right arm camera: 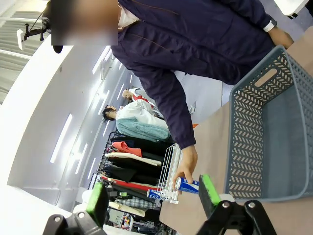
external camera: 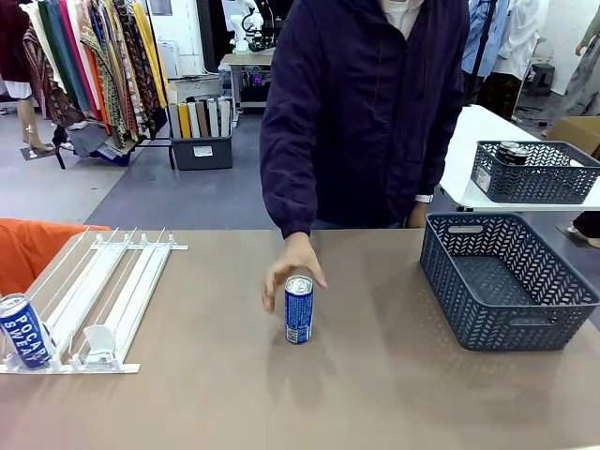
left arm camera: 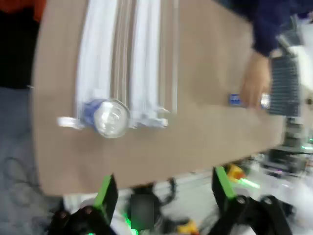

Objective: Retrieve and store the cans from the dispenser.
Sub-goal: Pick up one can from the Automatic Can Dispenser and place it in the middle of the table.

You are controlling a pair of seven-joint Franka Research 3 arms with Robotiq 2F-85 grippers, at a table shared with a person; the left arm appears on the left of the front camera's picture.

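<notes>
Front faces person; all views share centre can.

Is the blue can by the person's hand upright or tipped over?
Upright: the blue can stands on its base, lid facing up.

Dark navy jacket sleeve just above the person's hand (white collar higher up); left gripper black, green-padded.

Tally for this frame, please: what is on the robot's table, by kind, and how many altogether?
White dispenser: 1
Blue cans: 2, one at the rack's front lip, one upright mid-table by the person's hand
Grey mesh basket: 1
Total: 4
</notes>
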